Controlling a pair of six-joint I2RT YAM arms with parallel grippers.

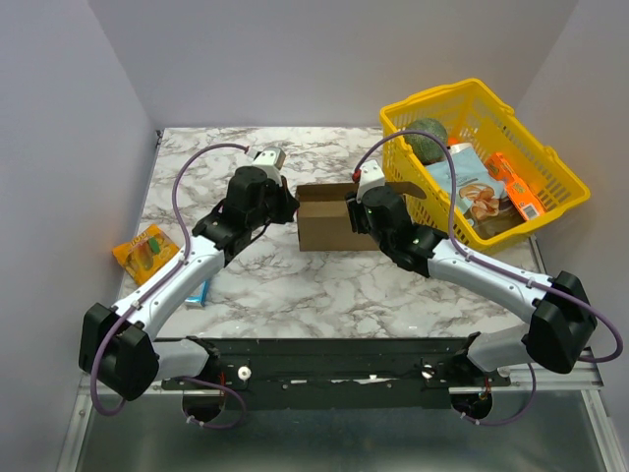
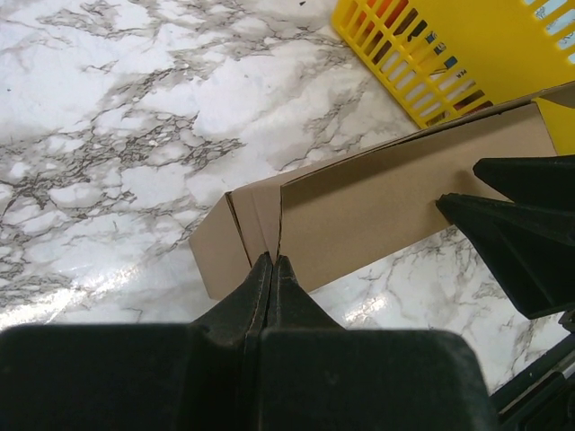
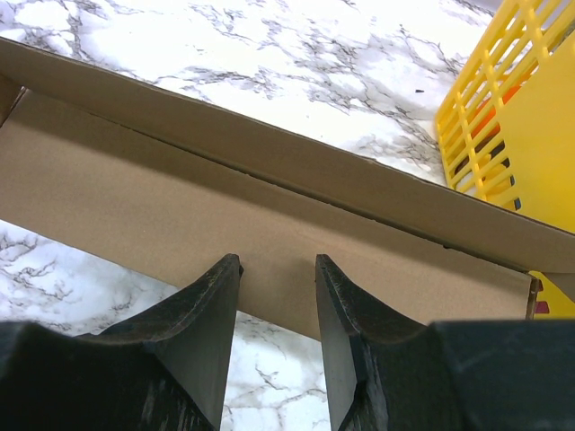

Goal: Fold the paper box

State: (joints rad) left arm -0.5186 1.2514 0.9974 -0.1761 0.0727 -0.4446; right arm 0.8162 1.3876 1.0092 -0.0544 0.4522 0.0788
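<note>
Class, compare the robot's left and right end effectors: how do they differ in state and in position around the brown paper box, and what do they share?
The left end effector is shut, fingers pressed together; the right end effector is open, with a gap between its fingers. The left one sits at the paper box's left end; the right one is at its right side, nearer the yellow basket. Both are black, two-fingered and close to the box.

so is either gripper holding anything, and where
Unclear: the left gripper is shut at an end fold of the box, maybe pinching it; the right gripper is open, holding nothing.
</note>
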